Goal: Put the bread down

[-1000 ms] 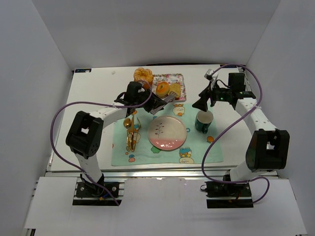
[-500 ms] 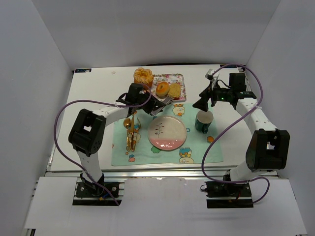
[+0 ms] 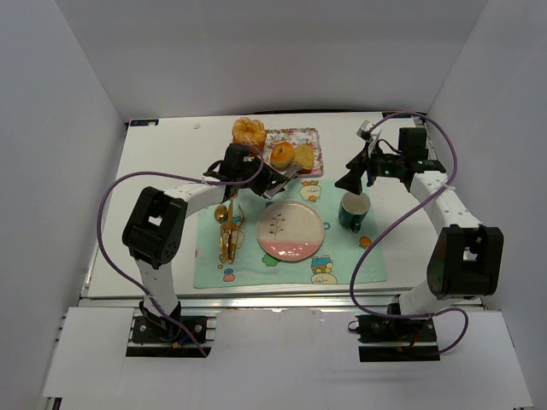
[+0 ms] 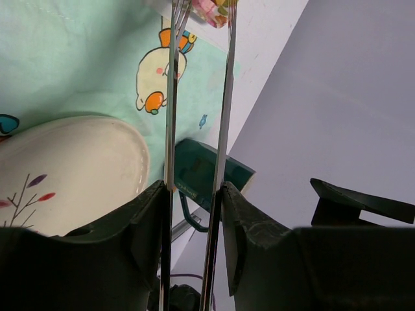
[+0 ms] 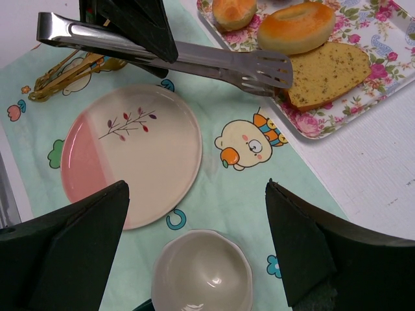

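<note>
A slice of bread (image 5: 327, 74) lies on the floral tray (image 5: 382, 45) beside a glazed donut (image 5: 296, 27) and a small bun (image 5: 233, 10). My left gripper (image 4: 192, 184) is shut on a pair of metal tongs (image 5: 162, 55), one arm against each finger. The tong tips sit just short of the bread's near edge, with nothing between them. In the top view the bread (image 3: 304, 155) is on the tray's right side and the tongs (image 3: 286, 178) reach toward it from the left. My right gripper (image 5: 197, 184) hangs open above the green mug (image 5: 202, 272).
A pink and cream plate (image 3: 291, 231) lies on the mint placemat (image 3: 342, 256), with the mug (image 3: 354, 212) to its right. Gold cutlery (image 3: 226, 231) lies left of the plate. A large pastry (image 3: 249, 131) sits left of the tray (image 3: 292, 133).
The left arm's elbow has crept slightly up and to the right; the tongs stay by the tray's near edge. The right arm has not moved.
</note>
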Tool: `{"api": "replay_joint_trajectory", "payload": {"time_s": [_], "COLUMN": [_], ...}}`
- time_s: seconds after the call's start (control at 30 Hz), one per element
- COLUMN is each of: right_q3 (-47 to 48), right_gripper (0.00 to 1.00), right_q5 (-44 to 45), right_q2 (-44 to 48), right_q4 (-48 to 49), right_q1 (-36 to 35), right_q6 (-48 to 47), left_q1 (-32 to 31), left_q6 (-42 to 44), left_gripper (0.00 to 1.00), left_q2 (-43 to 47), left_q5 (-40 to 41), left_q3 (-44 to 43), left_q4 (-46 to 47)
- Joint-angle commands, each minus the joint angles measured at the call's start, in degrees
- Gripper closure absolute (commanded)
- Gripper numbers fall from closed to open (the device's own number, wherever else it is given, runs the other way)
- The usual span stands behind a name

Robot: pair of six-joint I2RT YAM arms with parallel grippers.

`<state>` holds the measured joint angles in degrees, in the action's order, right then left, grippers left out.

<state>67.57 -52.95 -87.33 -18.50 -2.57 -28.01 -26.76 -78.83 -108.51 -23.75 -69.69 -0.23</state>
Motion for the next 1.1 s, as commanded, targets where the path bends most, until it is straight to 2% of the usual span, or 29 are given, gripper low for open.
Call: {"api": "replay_joint_trajectory", "payload": {"time_s": [0.0, 0.57, 0.7, 0.97, 1.07], "right_q3": [-0.1, -0.2, -0.4, -0.4, -0.5], "right_gripper": [0.11, 0.11, 0.11, 0.11, 0.11], "right_q5": [-1.8, -2.2, -2.2, -2.6, -2.9], "right_q2": [2.0, 2.1, 2.3, 2.7, 3.0], "right_q4": [1.3, 1.7, 1.7, 1.7, 1.6], "right_q1": [0.5, 0.7, 0.9, 1.2, 1.3], "right_q6": [0.1, 0.5, 0.4, 0.4, 0.4], "left_q1": [-0.1, -0.2, -0.2, -0.2, -0.2], "left_q6": [-1.9, -3.2, -3.6, -3.9, -4.1], "left_gripper": [0.52, 0.54, 0.61, 0.83, 0.87], "left_q2": [0.1, -1.9, -1.9, -0.7, 0.4], "left_q5": [-0.6, -2.0, -2.0, -2.7, -3.0], "left_q3": [-1.5, -2.3, -2.2, -1.9, -2.2], "left_q4": [3.2, 3.2, 3.9, 6.0, 7.5]}}
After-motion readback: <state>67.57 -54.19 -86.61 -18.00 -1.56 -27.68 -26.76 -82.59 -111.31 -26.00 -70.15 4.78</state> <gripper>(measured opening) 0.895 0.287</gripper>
